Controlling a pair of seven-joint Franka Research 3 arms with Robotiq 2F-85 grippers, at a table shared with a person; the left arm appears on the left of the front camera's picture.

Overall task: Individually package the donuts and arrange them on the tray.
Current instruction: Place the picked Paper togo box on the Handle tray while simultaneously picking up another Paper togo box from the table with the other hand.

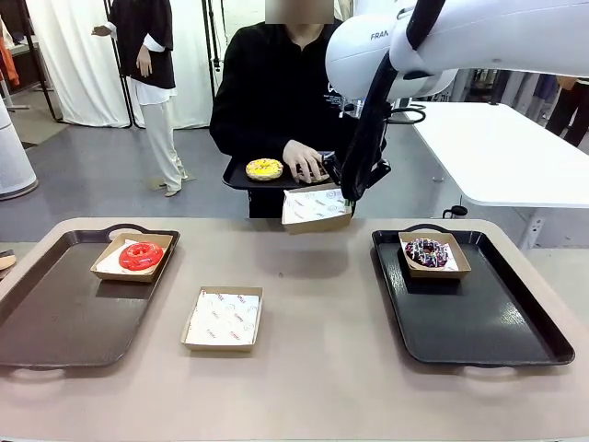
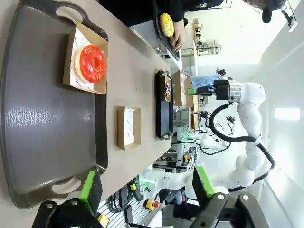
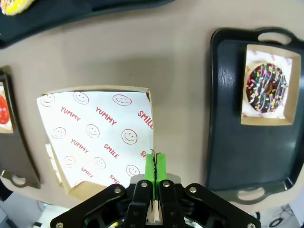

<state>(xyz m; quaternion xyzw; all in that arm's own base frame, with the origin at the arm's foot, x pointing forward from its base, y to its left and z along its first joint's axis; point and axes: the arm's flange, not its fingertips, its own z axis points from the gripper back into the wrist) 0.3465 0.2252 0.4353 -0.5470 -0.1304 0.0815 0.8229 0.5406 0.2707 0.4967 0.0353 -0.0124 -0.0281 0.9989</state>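
a: donuts first, left to right. where are they?
b: the red donut lies in a paper-lined box at the far end of the left tray. the left gripper hangs by that tray's near end, jaws spread wide, holding nothing.
a: and the middle?
b: an empty box rests on the table between the trays. beyond it the right gripper is pinched tight on the edge of a second box, held tilted in the air over the table's far side.
a: what does the coming move turn on?
b: the yellow donut. it sits on a black tray that the person holds, up and to the left of the second box and just beside it. the person's hand lies on that tray, between donut and gripper. a ring has no long axis, so i judge only the box's open face matters: it has to meet the donut. the right arm is far nearer, and the left gripper is well apart.
a: farther right?
b: the sprinkled dark donut sits boxed at the far end of the right tray.
a: any print?
b: the second box's liner reads "yummy" and "smile" in red, among smiley faces. the right arm's shell shows "fran", then it is cut off.
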